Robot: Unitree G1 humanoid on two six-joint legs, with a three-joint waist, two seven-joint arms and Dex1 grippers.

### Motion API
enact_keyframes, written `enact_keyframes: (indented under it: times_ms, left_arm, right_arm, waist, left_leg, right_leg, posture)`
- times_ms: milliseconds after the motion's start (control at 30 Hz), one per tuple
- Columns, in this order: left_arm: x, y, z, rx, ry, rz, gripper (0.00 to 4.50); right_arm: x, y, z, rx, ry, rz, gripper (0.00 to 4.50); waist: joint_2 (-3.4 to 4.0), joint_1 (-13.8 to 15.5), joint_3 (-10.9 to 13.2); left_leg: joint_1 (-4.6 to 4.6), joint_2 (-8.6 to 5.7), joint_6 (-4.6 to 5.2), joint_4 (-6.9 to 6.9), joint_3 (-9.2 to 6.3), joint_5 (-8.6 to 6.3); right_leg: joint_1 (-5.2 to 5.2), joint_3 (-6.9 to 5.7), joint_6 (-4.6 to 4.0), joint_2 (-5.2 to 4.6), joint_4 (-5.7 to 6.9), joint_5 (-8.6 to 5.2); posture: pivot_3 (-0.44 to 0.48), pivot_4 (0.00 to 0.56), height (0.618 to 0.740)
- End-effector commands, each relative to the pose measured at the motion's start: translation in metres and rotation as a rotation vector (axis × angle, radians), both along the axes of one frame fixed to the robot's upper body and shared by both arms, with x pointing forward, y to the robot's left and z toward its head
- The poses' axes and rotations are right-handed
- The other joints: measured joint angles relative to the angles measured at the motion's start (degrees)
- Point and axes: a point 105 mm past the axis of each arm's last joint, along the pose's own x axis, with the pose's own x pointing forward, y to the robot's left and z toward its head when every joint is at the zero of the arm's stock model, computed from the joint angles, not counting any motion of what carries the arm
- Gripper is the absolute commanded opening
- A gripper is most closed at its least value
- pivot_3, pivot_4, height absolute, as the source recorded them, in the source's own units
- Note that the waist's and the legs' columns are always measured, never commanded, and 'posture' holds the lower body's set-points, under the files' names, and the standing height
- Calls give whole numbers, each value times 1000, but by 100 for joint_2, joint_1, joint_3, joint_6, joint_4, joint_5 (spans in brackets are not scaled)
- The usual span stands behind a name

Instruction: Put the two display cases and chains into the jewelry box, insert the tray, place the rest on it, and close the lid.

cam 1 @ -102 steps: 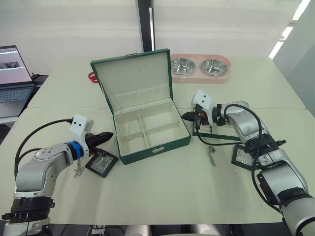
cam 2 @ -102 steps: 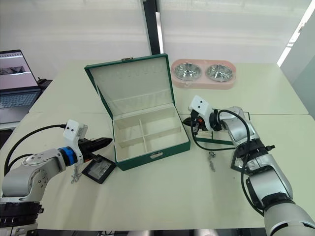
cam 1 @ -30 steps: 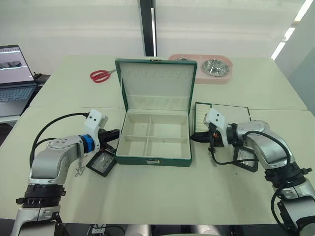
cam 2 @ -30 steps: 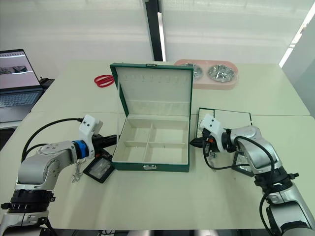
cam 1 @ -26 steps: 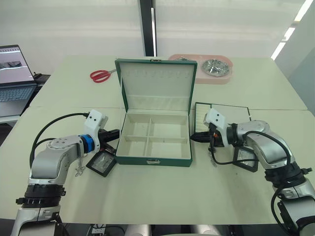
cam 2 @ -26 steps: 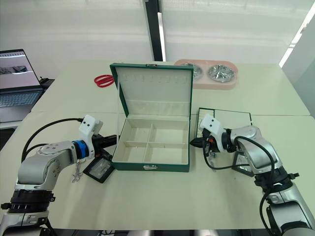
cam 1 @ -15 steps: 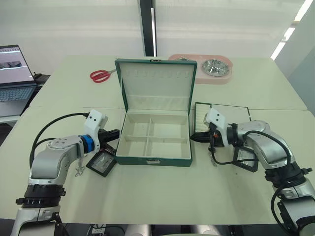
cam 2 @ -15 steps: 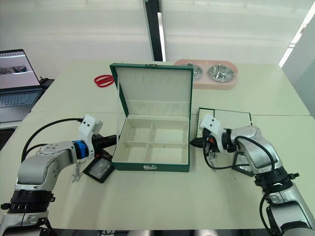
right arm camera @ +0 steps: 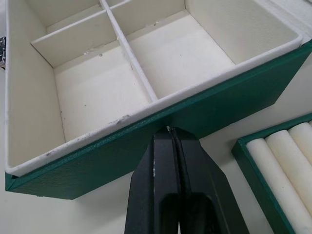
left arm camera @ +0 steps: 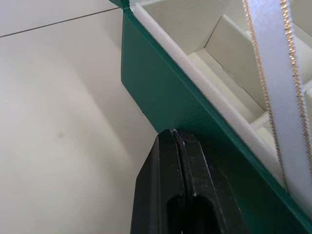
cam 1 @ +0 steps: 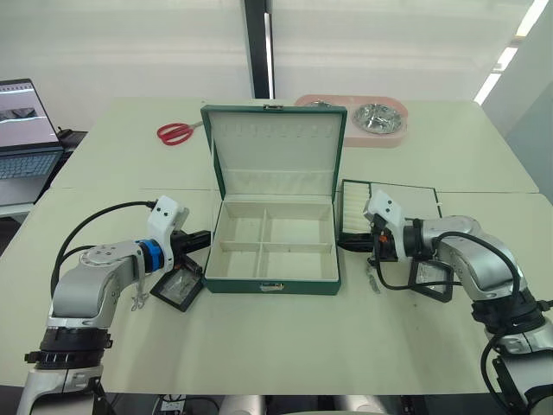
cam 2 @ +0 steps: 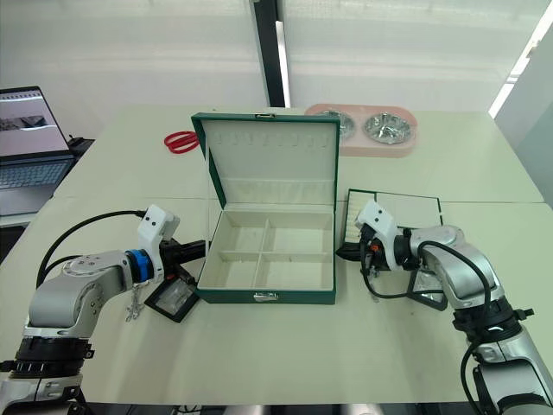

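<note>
- Jewelry box [cam 1: 272, 259] sits mid table [cam 1: 276, 346], lid [cam 1: 275, 147] up and standing open, all four cream compartments bare as far as I see. Nothing loaded yet, so I judge the task barely begun.
- Far left: chain [cam 1: 136, 299] lies on the table beside my left arm, not picked up.
- Next to it, one display case [cam 1: 179, 290] flat on the table just off the box's left front corner, not boxed.
- My left tool [cam 1: 200, 239]: fingers pressed together, holding nothing, tip up against the box's left outer wall; left wrist view shows the tip [left arm camera: 170, 134] at the green wall, looks touching.
- My right tool [cam 2: 343, 252]: fingers pressed together, empty, tip at the box's right outer wall; right wrist view shows it [right arm camera: 169, 130] meeting the green side.
- Tray [cam 1: 397, 194] on the table right of the box, ring rolls toward the box, not inserted.
- Second chain [cam 1: 371, 275] on the table in front of the tray, under my right tool.
- Second display case [cam 1: 429, 278] further right by my right forearm, partly hidden.
- Left to do: both cases and chains in, tray in, rest on tray, lid shut.
</note>
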Motion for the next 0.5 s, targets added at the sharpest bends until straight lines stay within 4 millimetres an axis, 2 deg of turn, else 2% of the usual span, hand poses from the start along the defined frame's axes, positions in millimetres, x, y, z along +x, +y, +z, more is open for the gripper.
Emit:
enact_keyframes:
  times_ms: [33, 200, 500]
  left_arm:
    - [-2, -3, 11, -18, -38, -42, 0]
    - [-3, 0, 12, -13, -41, -39, 0]
    - [-5, 3, 11, -10, -38, -37, 0]
  right_arm:
    - [-9, 10, 20, 55, -61, 61, 40]
    - [-9, 9, 17, 40, -72, 58, 40]
    - [-2, -5, 9, -20, -95, 26, 40]
  waist:
    - [0, 0, 1]
    - [0, -2, 2]
    - [-2, -2, 5]
  left_leg:
    - [0, 0, 0, 0, 0, 0]
    - [0, 0, 0, 0, 1, 0]
    - [0, 0, 1, 0, 1, 0]
  right_leg:
    - [0, 0, 0, 0, 0, 0]
    - [0, 1, 0, 0, 0, 0]
    - [-1, 1, 0, 0, 0, 0]
  posture:
    - [0, 150, 740]
    - [0, 150, 740]
    - [0, 150, 740]
